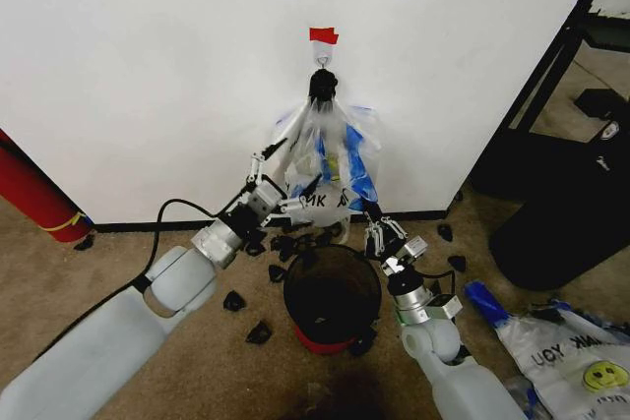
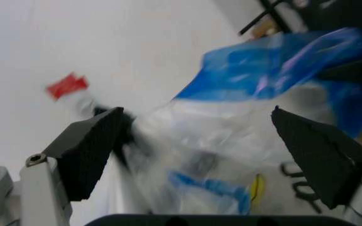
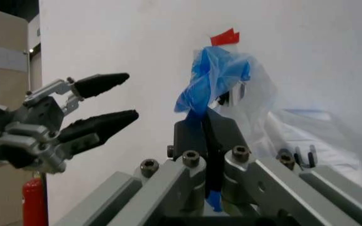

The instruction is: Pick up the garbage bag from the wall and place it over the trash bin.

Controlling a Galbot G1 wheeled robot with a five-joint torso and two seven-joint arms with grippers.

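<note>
The thin translucent plastic garbage bag (image 1: pixel 330 159), with blue handle strips and black print, hangs bunched from a small hook (image 1: pixel 322 58) on the plain white wall (image 1: pixel 148 66), just below a red tape piece (image 1: pixel 323 35); the small round black trash bin (image 1: pixel 332 294) with a red base stands on the carpet right beneath it. The left gripper (image 1: pixel 283 176) sits at the bag's left side, fingers spread apart with the plastic beyond their tips; the right gripper (image 1: pixel 373 215), at the bag's lower right edge, is pinched closed on a blue strip of the bag.
</note>
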